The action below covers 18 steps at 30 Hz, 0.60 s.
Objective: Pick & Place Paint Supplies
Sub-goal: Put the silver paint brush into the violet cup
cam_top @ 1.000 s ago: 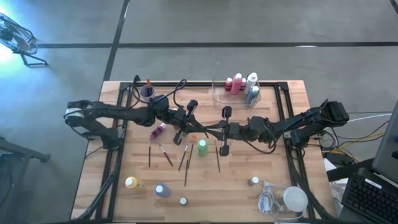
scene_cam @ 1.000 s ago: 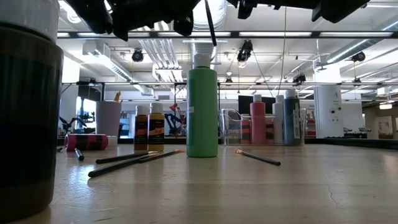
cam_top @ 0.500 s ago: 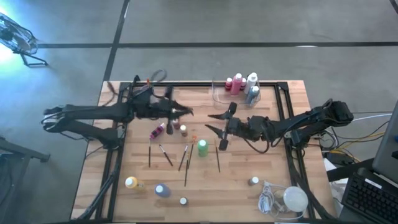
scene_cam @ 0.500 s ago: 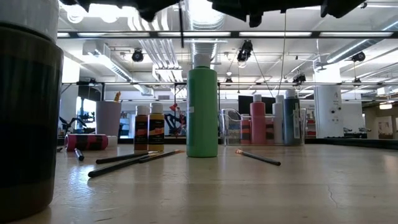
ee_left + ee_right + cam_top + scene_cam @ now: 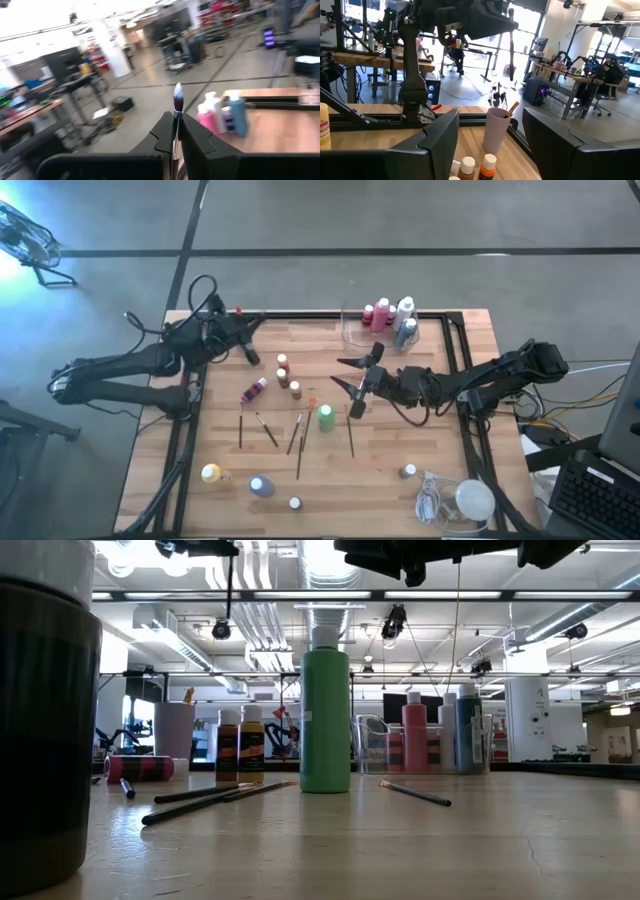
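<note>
Your table (image 5: 470,480) carries most supplies unsorted: green bottle (image 5: 325,417), paintbrushes (image 5: 298,442), small bottles. Several bottles (image 5: 390,316) already stand in the clear tray (image 5: 352,330). Left gripper (image 5: 250,356), fingers clamped on a paintbrush (image 5: 177,107), nears the purple cup (image 5: 497,129); right gripper (image 5: 350,377) fingers apart, empty. No legible labels.

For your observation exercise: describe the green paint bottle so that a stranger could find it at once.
Start at the wooden table and go to its middle. There the green paint bottle stands upright among loose paintbrushes; it is the only green bottle and the tallest nearby.
</note>
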Each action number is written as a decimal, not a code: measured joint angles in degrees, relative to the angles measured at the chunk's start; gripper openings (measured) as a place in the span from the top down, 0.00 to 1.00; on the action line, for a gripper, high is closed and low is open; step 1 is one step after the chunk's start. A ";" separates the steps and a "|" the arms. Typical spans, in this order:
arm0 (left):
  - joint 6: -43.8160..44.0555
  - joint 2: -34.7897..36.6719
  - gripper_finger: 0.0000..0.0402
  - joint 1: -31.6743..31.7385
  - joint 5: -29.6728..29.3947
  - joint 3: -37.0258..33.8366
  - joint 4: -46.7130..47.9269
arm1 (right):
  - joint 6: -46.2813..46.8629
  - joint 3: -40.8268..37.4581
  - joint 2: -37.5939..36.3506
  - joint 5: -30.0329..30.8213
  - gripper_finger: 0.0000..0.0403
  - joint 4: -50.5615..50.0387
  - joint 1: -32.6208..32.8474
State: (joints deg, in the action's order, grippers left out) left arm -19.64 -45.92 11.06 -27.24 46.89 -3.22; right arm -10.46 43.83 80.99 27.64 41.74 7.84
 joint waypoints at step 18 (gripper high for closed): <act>5.54 9.33 0.96 11.55 -2.88 -13.21 -2.37 | 1.05 0.00 0.00 0.02 0.41 -1.04 0.02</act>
State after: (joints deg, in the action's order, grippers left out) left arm -14.10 -36.59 22.61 -30.12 33.68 -5.59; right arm -9.41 43.83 80.99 27.66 40.69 7.86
